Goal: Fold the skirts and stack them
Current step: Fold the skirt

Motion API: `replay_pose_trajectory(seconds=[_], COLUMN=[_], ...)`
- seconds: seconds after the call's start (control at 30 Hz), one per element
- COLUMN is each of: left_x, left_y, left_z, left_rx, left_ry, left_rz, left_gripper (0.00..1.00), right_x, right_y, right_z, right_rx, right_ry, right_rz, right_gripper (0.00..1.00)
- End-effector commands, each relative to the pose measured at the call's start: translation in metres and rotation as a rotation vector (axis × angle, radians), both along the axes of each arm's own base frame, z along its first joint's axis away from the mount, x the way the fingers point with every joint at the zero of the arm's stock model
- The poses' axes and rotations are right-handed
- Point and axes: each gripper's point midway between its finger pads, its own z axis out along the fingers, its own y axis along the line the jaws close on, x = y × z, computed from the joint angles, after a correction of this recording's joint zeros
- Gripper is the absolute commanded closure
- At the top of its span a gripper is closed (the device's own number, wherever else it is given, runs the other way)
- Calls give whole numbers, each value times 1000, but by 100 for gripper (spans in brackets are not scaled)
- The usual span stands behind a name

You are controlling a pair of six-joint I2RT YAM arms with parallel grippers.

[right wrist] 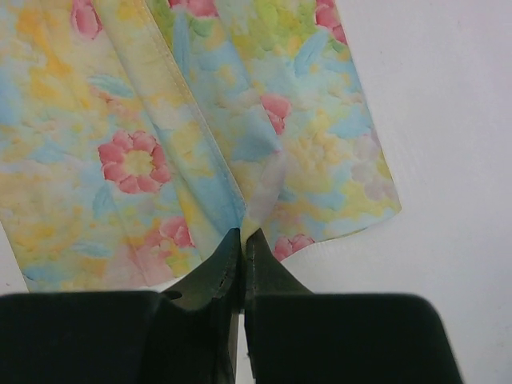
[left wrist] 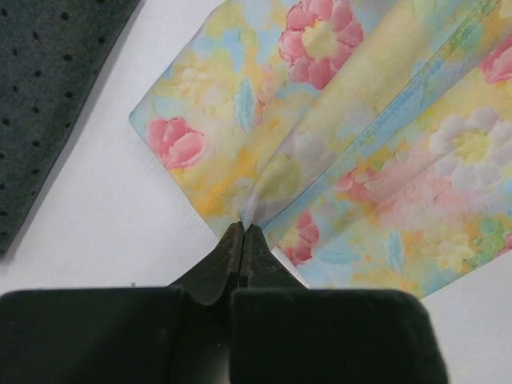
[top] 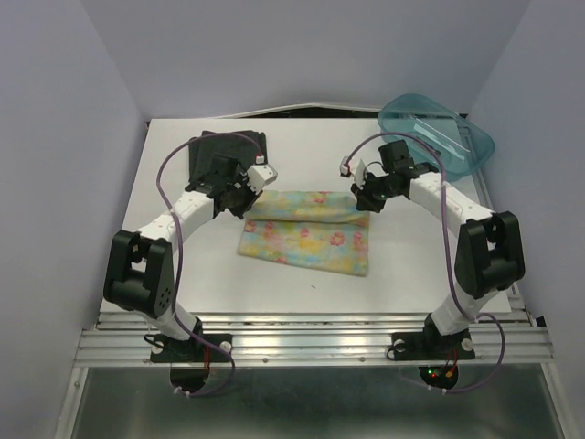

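**Top external view.** The floral skirt [top: 306,236] lay in the middle of the surface [top: 174,265], with its far edge doubled partway toward the near one. The dark skirt [top: 228,148] sat folded at the far left, well apart from the teal bin [top: 439,137]. The left end effector [top: 250,207] and the right end effector [top: 362,196] each met one end of the doubled strip. If the two arms travelled unevenly, the fold would probably skew.

**Left wrist view.** The left end effector [left wrist: 242,230] was closed tight on a small pinch of floral cloth at the fold's end, and the dark skirt [left wrist: 48,96] lay off to one side. So little fabric was held that a firm pull could slip it free.

**Right wrist view.** The right end effector [right wrist: 243,237] was likewise clamped on a thin pinch at the fold's other end. How many layers it held could not be told. A dropped layer would let the fold collapse, and dragging might shift the whole skirt.
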Motion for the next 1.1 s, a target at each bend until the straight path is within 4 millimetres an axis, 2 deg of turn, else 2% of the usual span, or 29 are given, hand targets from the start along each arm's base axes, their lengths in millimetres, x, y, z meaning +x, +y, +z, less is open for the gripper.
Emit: replay_pose_trajectory(seconds=[0.0, 0.13, 0.23, 0.3, 0.33, 0.47, 0.53, 0.57, 0.7, 0.8, 0.83, 0.93, 1.07], left_x=[11, 15, 11, 5, 1, -13, -24, -28, -40, -46, -48, -54, -60], left_y=[10, 4, 5, 8, 9, 18, 20, 19, 23, 21, 20, 14, 9], left_z=[11, 39, 54, 60, 57, 51, 41, 38, 9, -3, -11, -23, -30], left_rx=[14, -21, -24, -12, -3, 45, 62, 67, 101, 94, 91, 76, 52], left_ry=[-48, -82, -106, -115, -109, -102, -79, -71, -27, 4, 23, 57, 89], left_rz=[51, 48, 34, 18, 12, -12, -35, -45, -55, -53, -45, -53, -46], left_gripper=[100, 100, 100, 100, 100, 100, 100, 100, 100, 100, 100, 100, 100], right_x=[24, 32, 18, 9, 3, -26, -35, -41, -63, -64, -67, -61, -54], right_y=[-15, -12, -9, -13, -11, -12, -10, -4, 4, 7, 3, -1, 0], right_z=[23, 55, 63, 62, 66, 42, 35, 34, 5, -6, -16, -24, -16], right_rx=[-40, -27, -25, -43, -40, -72, -76, -71, -86, -88, -106, -136, -137], right_ry=[-73, -119, -103, -100, -114, -69, -57, -60, 0, -5, 8, 2, -23], right_rz=[-88, -85, -55, -41, -29, 3, 10, 24, 43, 41, 35, 23, 15], right_gripper=[100, 99, 99, 99, 99, 99, 99, 99, 99, 99, 99, 99, 99])
